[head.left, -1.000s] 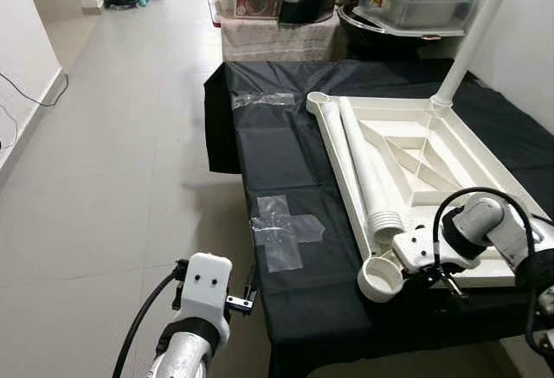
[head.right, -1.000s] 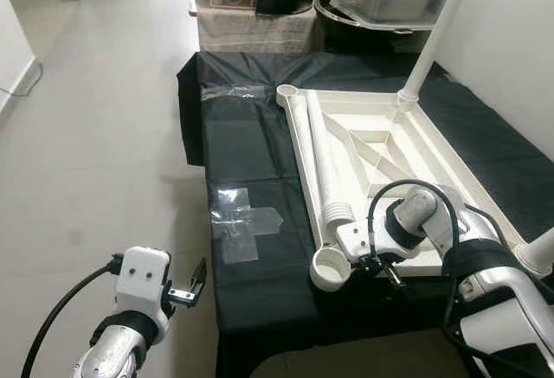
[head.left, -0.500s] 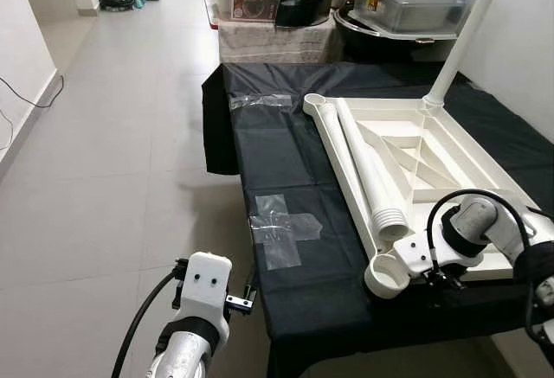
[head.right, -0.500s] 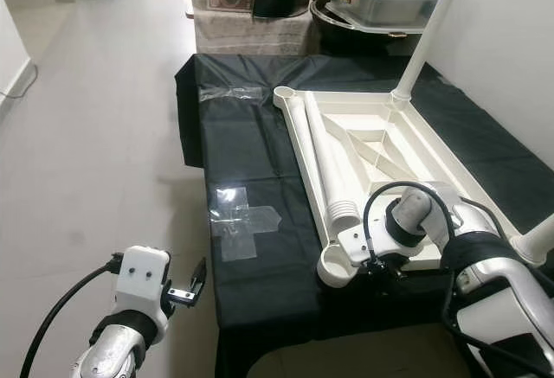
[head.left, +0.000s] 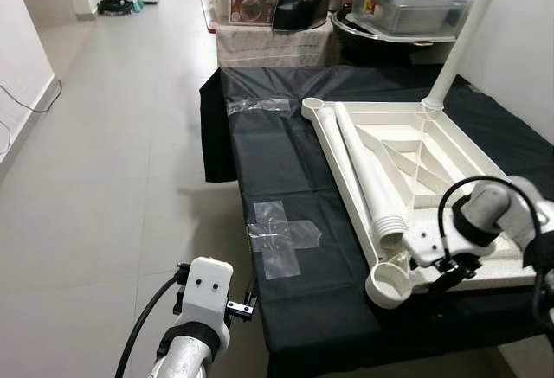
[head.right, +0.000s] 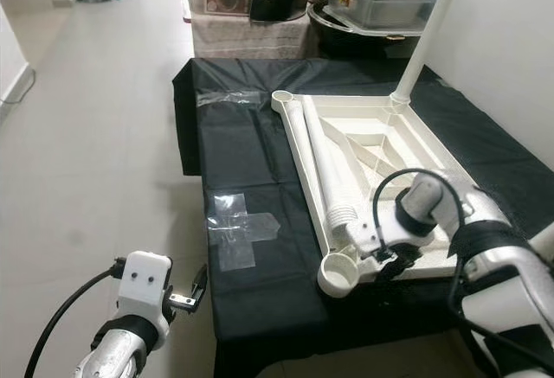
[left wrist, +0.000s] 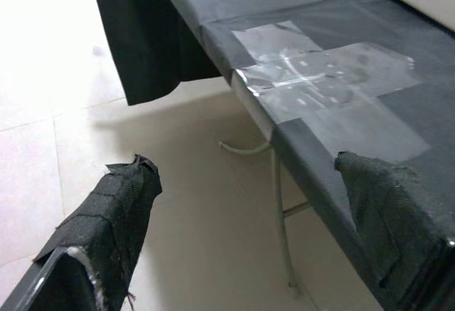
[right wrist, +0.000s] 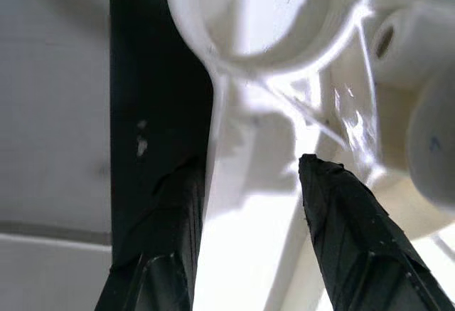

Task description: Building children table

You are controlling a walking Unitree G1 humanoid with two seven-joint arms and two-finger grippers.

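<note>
A white children's tabletop (head.left: 459,149) lies upside down on a table under black cloth (head.left: 277,162). One white leg (head.left: 463,36) stands upright in its far right corner. A loose ribbed leg (head.left: 368,170) lies along its left inner edge. My right gripper (head.left: 446,265) is at the near edge beside the empty corner socket (head.left: 389,285). In the right wrist view the gripper (right wrist: 252,169) is open over the white rim (right wrist: 249,204), not gripping it. My left gripper (left wrist: 245,169) hangs open over the floor by the table's near left corner, holding nothing.
A clear tape cross (head.left: 281,238) is stuck on the cloth left of the tabletop, and another strip (head.left: 260,105) lies near the far edge. Boxes and plastic bins (head.left: 415,2) crowd the far end. Tiled floor (head.left: 104,179) opens to the left.
My right wrist has risen a little and the near socket corner of the tabletop has shifted slightly right. The camera has drifted. The left arm has not moved.
</note>
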